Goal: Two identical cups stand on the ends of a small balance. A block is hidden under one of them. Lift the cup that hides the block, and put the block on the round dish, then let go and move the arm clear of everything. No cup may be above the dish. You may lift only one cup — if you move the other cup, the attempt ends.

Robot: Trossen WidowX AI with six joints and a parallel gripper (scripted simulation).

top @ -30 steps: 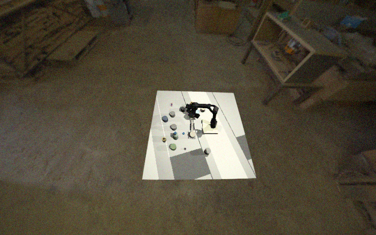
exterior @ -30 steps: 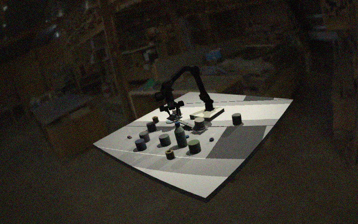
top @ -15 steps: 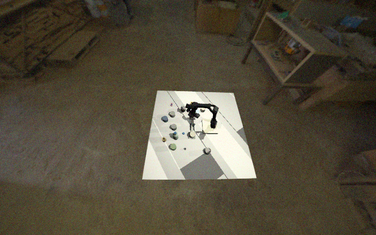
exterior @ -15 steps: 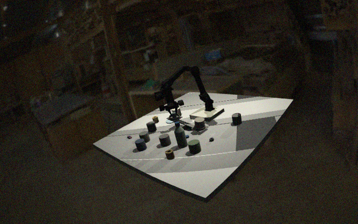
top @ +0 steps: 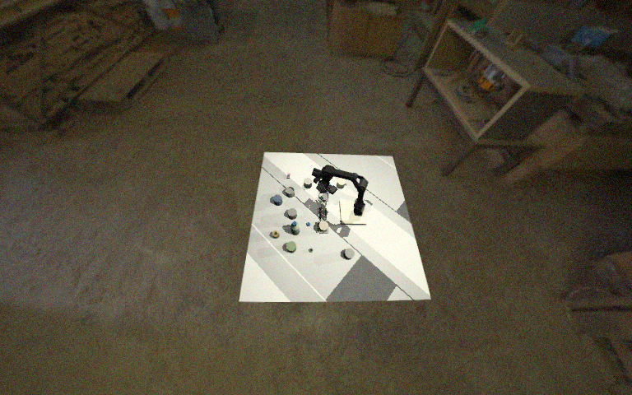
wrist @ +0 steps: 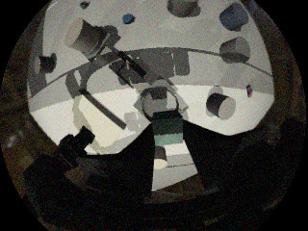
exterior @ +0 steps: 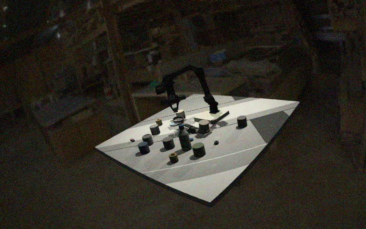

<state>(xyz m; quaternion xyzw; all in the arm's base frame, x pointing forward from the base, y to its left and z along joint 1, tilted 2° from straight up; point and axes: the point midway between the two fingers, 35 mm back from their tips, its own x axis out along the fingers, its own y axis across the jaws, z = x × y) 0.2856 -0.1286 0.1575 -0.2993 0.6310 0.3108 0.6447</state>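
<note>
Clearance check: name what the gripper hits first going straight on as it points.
The gripper, shut on the block, points down; the block would likely meet the balance's round end plate first, though depth is unclear.

This looks like a dim workshop or storage room. A bare brownish floor (top: pixel 139 233) spreads around a pale striped mat (top: pixel 373 260), and beyond the mat's far right corner stands an open wooden shelf unit (top: pixel 475 83) cluttered with small items. A cardboard box (top: pixel 365 27) sits past the mat's far edge, and stacked timber or pallets (top: pixel 69 60) lie off its far left corner.
</note>
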